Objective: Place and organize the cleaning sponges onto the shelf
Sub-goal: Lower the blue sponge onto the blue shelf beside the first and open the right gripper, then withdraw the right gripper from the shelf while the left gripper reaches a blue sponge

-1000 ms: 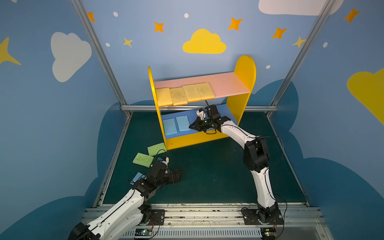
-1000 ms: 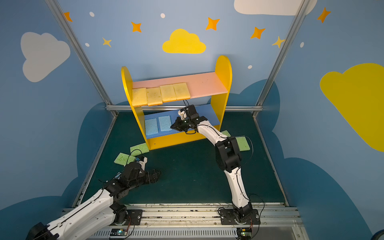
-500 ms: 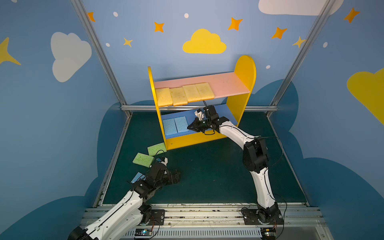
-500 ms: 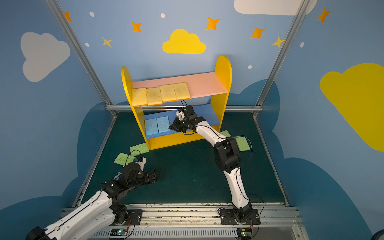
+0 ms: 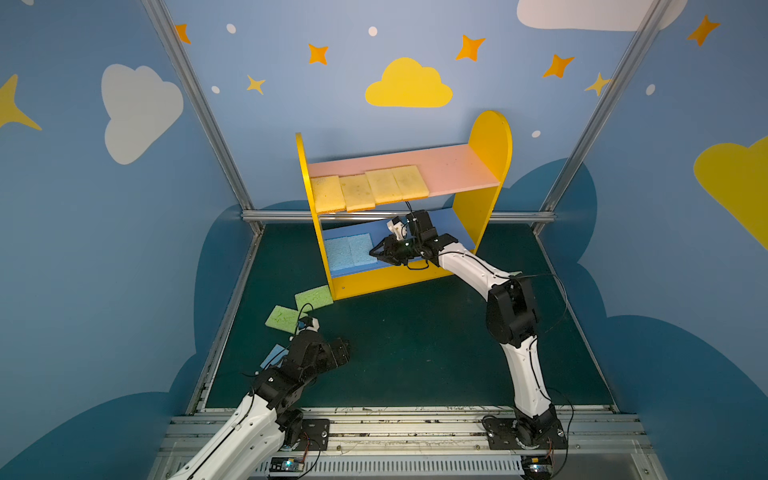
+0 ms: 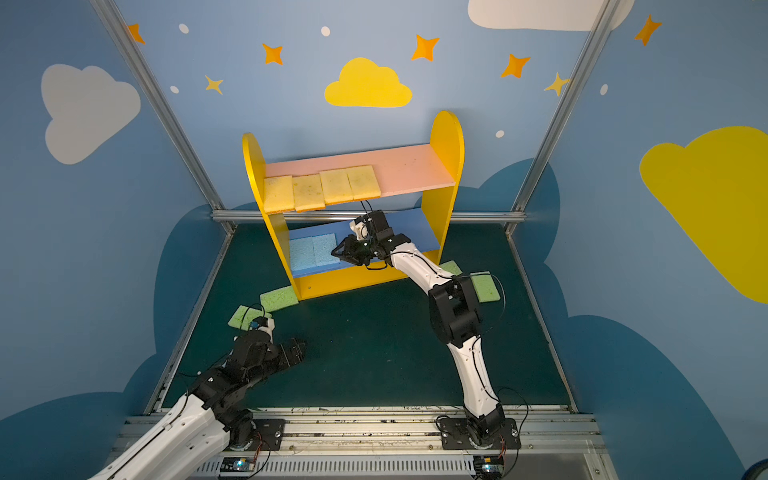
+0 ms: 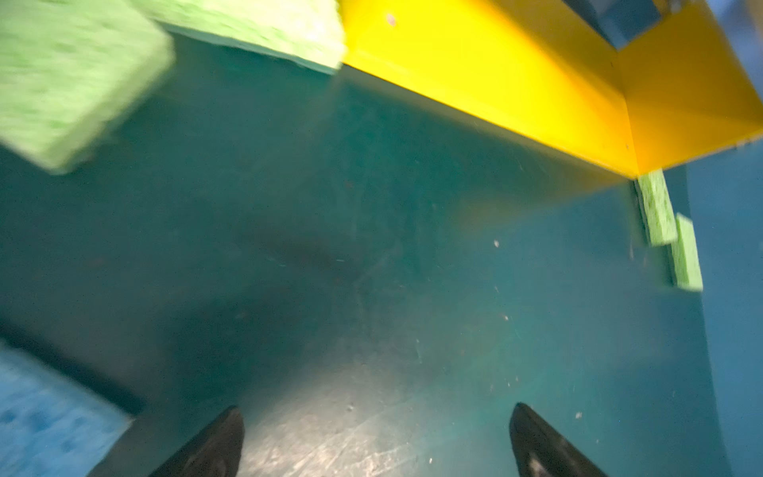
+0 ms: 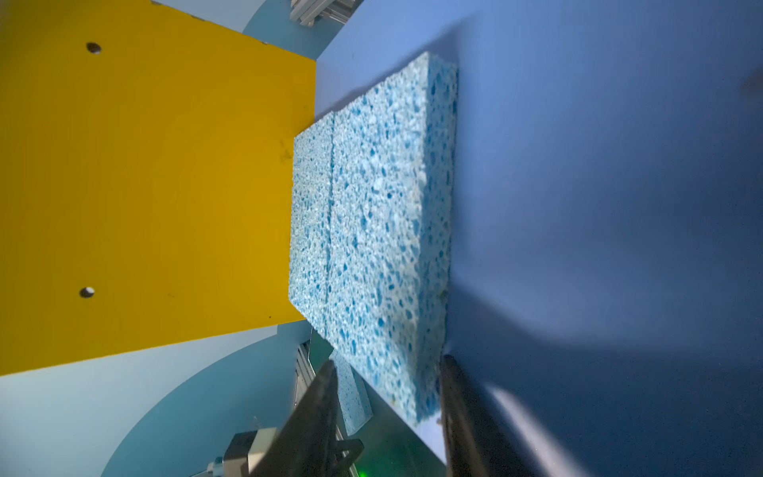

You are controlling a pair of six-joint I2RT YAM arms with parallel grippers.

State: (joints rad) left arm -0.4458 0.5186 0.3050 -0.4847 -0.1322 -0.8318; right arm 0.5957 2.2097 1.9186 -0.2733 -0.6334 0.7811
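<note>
Your right gripper point(image 8: 388, 363) had its jaws apart. The near corner of the second light blue sponge point(image 8: 384, 206) lay loose between them on the shelf's point(image 5: 490, 137) blue middle board point(image 5: 446, 224), flush against the first light blue sponge point(image 8: 311, 206) beyond. It looked like the release step. Next you needed to withdraw straight, without dragging it. Your left gripper point(image 7: 375, 409) gaped over bare mat point(image 7: 371, 268), with the third light blue sponge point(image 7: 41, 421) just outside one jaw.

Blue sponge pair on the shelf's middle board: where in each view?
Top view: blue sponge pair, just left of centre.
Top view: left of centre.
Left wrist: not in it.
Right wrist: centre.
Landmark: yellow shelf, in all four.
</note>
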